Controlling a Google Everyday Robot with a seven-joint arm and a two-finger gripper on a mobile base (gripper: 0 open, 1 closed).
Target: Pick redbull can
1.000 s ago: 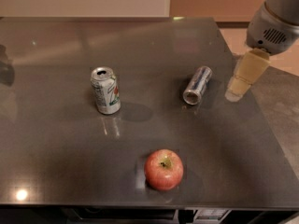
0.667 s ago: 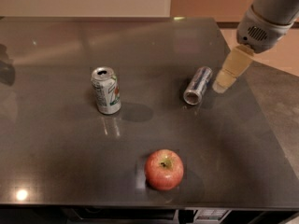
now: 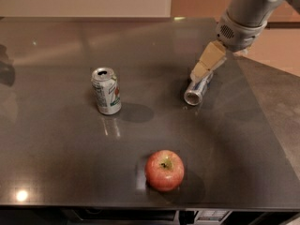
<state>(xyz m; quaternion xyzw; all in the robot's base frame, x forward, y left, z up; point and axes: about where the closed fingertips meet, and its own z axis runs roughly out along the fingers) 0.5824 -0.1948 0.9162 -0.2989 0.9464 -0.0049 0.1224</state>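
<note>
The redbull can (image 3: 197,91) lies on its side on the dark table (image 3: 56,139), right of centre, its silver end facing the front. My gripper (image 3: 202,65) comes down from the upper right on a grey arm and hangs right above the can's far half, covering part of it. Only the pale tan fingers (image 3: 208,60) show from the side.
A wider white can (image 3: 106,91) with green and red print stands upright at centre left. A red apple (image 3: 164,170) sits near the table's front edge. The table's right edge runs diagonally past the arm.
The gripper has moved left and down from beside the table's right edge to directly over the redbull can. The can, the white can and the apple have not moved.
</note>
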